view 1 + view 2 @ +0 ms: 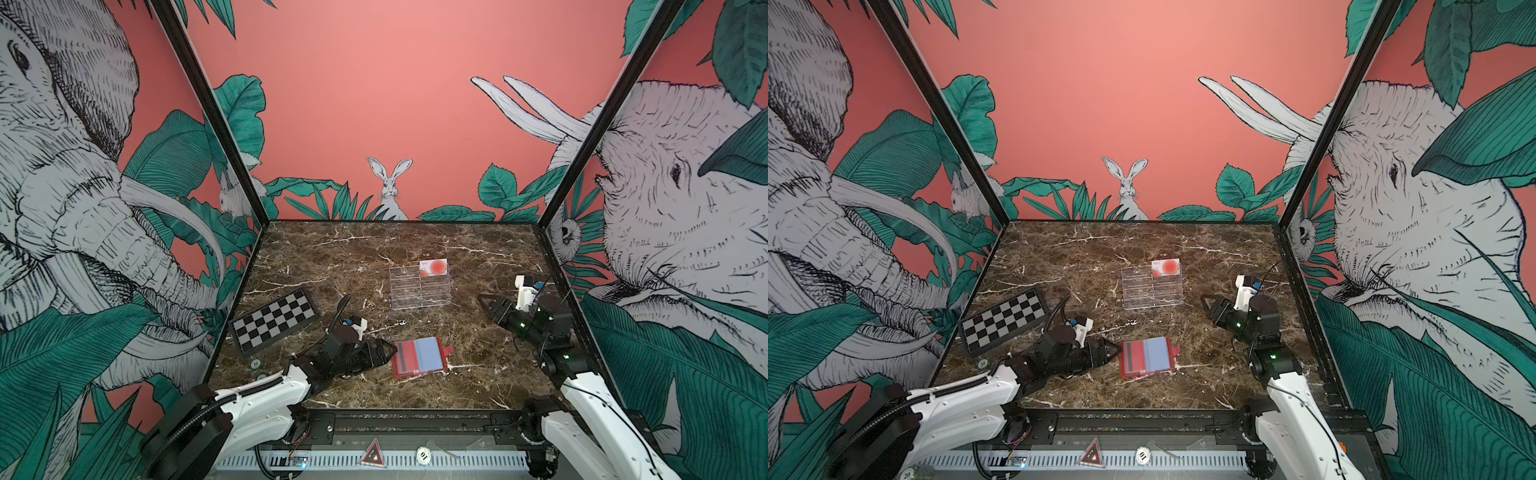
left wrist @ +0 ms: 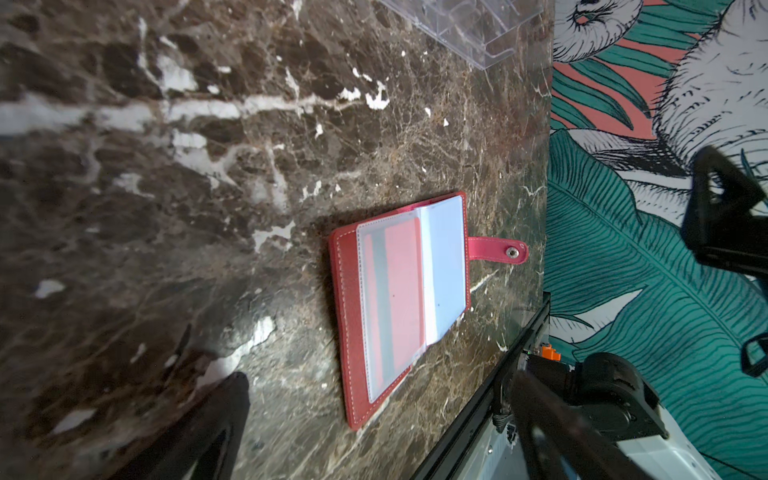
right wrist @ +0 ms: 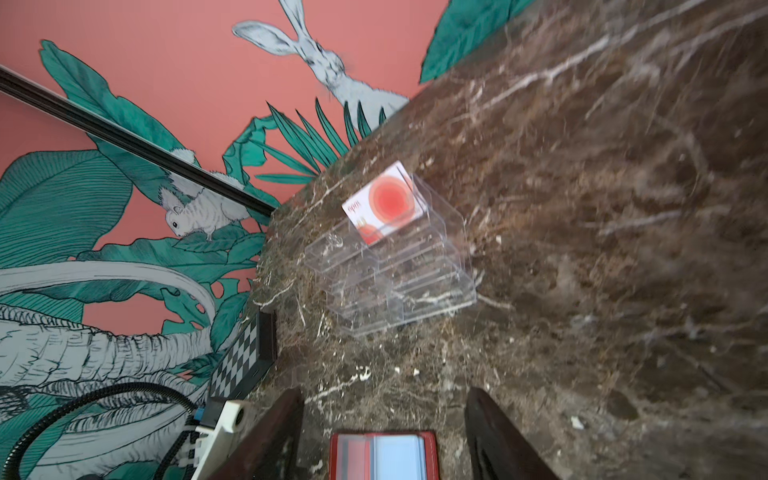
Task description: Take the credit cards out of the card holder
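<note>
The red card holder (image 1: 419, 358) lies open and flat on the marble table near the front middle. Under its clear sleeves in the left wrist view sit a red card with a grey stripe (image 2: 395, 291) and a pale blue card (image 2: 446, 266); its snap tab (image 2: 498, 250) sticks out sideways. My left gripper (image 1: 390, 350) is open, low over the table just left of the holder and not touching it. My right gripper (image 1: 484, 301) hangs open and empty at the right, apart from the holder. A white card with a red-orange circle (image 1: 433, 267) stands in the acrylic stand.
The clear acrylic tiered stand (image 1: 419, 291) stands behind the holder, mid-table. A black-and-white chequered board (image 1: 274, 320) lies at the left, beside the left arm. Printed walls close the table on three sides, and a black rail (image 1: 415, 419) runs along the front edge.
</note>
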You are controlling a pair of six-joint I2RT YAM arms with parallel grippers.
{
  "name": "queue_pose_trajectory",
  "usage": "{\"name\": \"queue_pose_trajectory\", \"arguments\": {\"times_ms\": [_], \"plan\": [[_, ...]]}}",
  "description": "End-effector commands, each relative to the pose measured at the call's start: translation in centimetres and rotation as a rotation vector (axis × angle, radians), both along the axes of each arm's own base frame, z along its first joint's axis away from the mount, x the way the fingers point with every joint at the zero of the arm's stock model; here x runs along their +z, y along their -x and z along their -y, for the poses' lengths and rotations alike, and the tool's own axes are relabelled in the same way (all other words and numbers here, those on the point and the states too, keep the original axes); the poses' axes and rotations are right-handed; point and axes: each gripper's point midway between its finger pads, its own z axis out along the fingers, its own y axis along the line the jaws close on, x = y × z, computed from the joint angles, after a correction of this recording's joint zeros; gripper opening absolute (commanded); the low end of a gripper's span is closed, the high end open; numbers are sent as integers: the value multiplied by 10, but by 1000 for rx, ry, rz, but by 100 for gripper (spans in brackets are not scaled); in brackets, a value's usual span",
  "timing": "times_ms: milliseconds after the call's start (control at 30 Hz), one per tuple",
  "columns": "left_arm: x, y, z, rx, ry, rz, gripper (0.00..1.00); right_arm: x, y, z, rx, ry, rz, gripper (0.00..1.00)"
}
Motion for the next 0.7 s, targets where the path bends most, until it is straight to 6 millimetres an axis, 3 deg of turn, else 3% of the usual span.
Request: {"name": "queue_pose_trajectory", "arguments": {"times_ms": [0,200,667], "plan": [[3,-3,5,10,48,-7,98,-2,5,-21,63,-62,-7,60],[-2,-3,11,-1,57,-22,98,-46,21,-58,155,10,-113,59],[-17,-1,9,20,65,-65,96,-84,39,-106,255,106,-194,57]]}}
